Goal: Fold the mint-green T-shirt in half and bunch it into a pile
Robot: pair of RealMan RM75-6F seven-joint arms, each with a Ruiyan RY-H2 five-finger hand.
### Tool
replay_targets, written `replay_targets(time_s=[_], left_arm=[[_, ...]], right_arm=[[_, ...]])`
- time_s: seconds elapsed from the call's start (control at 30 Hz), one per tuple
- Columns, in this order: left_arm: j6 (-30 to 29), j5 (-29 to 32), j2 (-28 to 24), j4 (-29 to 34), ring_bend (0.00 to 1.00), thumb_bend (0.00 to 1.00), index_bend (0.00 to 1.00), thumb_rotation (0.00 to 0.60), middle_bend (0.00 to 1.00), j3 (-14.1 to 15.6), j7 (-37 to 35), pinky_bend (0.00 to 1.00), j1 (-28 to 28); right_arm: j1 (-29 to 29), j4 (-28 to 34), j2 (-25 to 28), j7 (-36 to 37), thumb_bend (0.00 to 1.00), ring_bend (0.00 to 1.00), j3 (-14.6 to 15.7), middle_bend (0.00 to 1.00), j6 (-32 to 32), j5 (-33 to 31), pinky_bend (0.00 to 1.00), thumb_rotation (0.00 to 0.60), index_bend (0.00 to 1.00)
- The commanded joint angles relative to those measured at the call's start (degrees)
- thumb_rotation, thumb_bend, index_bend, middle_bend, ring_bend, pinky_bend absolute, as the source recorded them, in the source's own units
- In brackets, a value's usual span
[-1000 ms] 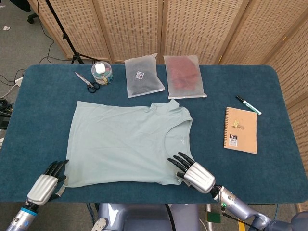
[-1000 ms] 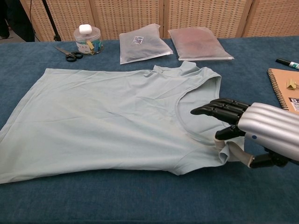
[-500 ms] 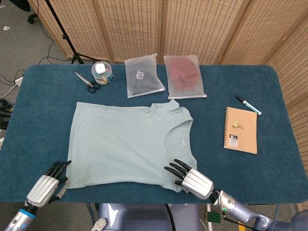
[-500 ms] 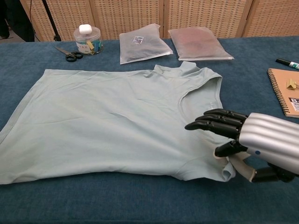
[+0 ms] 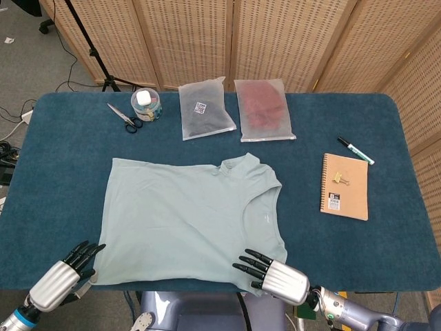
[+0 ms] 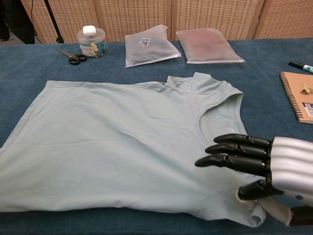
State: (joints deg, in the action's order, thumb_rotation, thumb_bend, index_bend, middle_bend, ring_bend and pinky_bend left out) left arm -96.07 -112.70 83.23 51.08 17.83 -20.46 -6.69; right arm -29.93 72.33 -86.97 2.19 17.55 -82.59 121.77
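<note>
The mint-green T-shirt (image 5: pixel 186 221) lies flat on the blue table, collar toward the right, its near edge close to the table's front edge. My left hand (image 5: pixel 60 277) pinches the shirt's near left corner at the hem. My right hand (image 5: pixel 275 277) holds the near right corner by the sleeve. In the chest view the right hand (image 6: pixel 264 164) has its upper fingers stretched over the cloth (image 6: pixel 122 142), while a fold of the sleeve is pinched underneath. The chest view does not show the left hand.
Along the back stand scissors (image 5: pixel 124 117), a clear jar (image 5: pixel 146 105) and two plastic bags (image 5: pixel 205 108) (image 5: pixel 264 109). A brown notebook (image 5: pixel 344 186) and a pen (image 5: pixel 355 150) lie at the right. Both hands hang at the table's front edge.
Both hands have drawn back toward the table's front edge, dragging the T-shirt with them. The shirt's far edge now lies further from the bags.
</note>
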Motion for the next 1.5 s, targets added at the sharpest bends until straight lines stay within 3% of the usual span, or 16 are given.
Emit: replay_targets(time_s=[0.03, 0.47, 0.63, 0.93, 1.07, 1.23, 1.5], left_arm=[[-2.14, -1.80, -0.80, -1.55, 0.00, 0.65, 0.72, 0.600, 0.00, 1.59, -0.71, 0.00, 0.73], [-4.04, -5.60, -3.03, -1.15, 0.00, 0.65, 0.72, 0.600, 0.00, 5.13, 1.05, 0.00, 1.54], [-4.08, -5.92, -3.41, 0.38, 0.00, 0.65, 0.72, 0.600, 0.00, 5.16, 1.20, 0.00, 1.17], [-1.88, -0.71, -6.02, 9.47, 0.00, 0.65, 0.73, 0.600, 0.00, -0.51, 4.73, 0.00, -1.49], [3.39, 3.23, -9.47, 17.78, 0.00, 0.64, 0.73, 0.600, 0.00, -3.00, 6.18, 0.00, -4.18], [11.01, 10.26, -13.24, 28.11, 0.00, 0.64, 0.74, 0.600, 0.00, -8.18, 10.55, 0.00, -8.11], [23.94, 22.50, -16.43, 37.77, 0.00, 0.63, 0.76, 0.600, 0.00, -15.19, 19.26, 0.00, -13.91]], right_arm=[[-0.15, 2.12, 1.52, -1.57, 0.83, 0.00, 1.51, 0.09, 0.27, 1.90, 0.00, 0.600, 0.63], [0.12, 4.90, 3.47, -5.87, 0.83, 0.00, 5.43, 0.09, 1.18, 8.05, 0.00, 0.600, 0.63], [0.58, 5.15, 3.76, -7.21, 0.83, 0.00, 5.08, 0.09, 0.58, 8.65, 0.00, 0.600, 0.63], [0.89, 4.91, 6.10, -3.12, 0.82, 0.00, -0.81, 0.09, -2.22, 1.22, 0.00, 0.600, 0.63], [0.45, 4.98, 7.43, 1.14, 0.82, 0.00, -3.84, 0.09, -1.73, -4.05, 0.00, 0.600, 0.63], [-0.94, 5.11, 8.30, 8.16, 0.82, 0.00, -8.33, 0.09, 1.34, -12.01, 0.00, 0.600, 0.63], [-4.31, 4.35, 7.53, 11.44, 0.82, 0.00, -14.35, 0.09, 9.34, -20.99, 0.00, 0.600, 0.63]])
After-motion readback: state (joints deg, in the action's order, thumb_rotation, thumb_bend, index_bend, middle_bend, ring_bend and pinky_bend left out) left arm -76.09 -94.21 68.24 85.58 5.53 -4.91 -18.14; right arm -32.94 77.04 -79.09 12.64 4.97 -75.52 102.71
